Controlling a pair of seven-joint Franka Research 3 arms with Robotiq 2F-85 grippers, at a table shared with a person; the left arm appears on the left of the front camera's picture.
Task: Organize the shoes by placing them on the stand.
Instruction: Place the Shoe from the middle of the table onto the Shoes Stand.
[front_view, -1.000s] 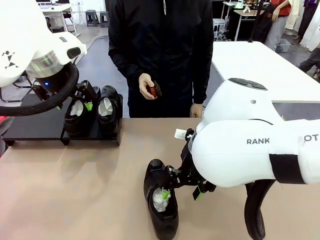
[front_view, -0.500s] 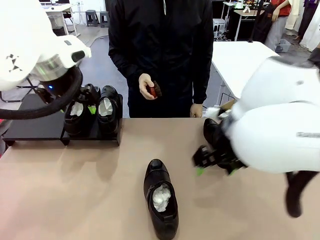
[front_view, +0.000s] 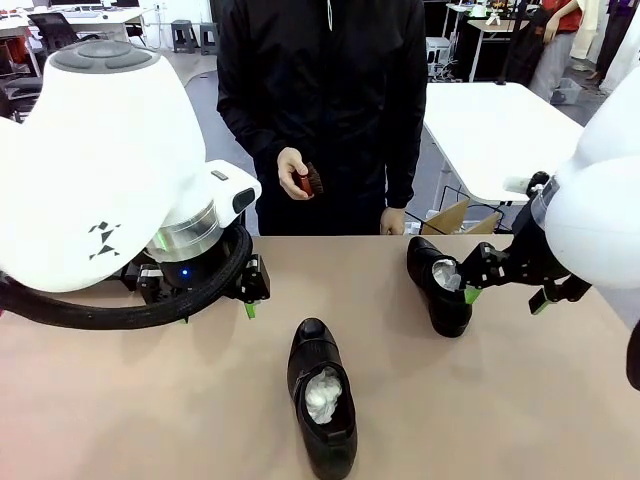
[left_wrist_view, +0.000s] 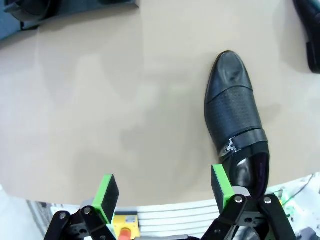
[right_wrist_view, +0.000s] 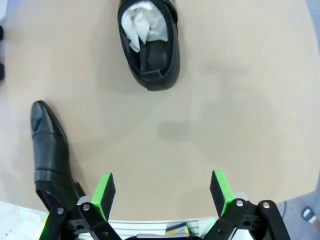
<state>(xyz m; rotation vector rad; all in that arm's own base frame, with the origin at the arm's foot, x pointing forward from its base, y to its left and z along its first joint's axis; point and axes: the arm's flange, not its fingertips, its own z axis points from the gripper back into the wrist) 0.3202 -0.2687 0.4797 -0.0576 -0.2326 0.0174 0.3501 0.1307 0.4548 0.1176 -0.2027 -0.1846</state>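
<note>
Two glossy black shoes lie on the tan table. One shoe is near the front middle, with white paper inside; it also shows in the left wrist view and the right wrist view. The other shoe lies to the right and is also seen from the right wrist. My left gripper hovers open, left of the middle shoe, its jaws holding nothing. My right gripper hangs open just right of the right shoe, also holding nothing. A corner of the black stand shows far off.
A person in black stands at the far edge, holding a small reddish-brown brush. A cardboard box sits behind the table, with a white table beyond it. My bulky left arm blocks the back left.
My left arm swung from the stand towards the table's middle. My right arm pulled away from the middle shoe to the right, uncovering the second shoe. Both grippers stayed open.
</note>
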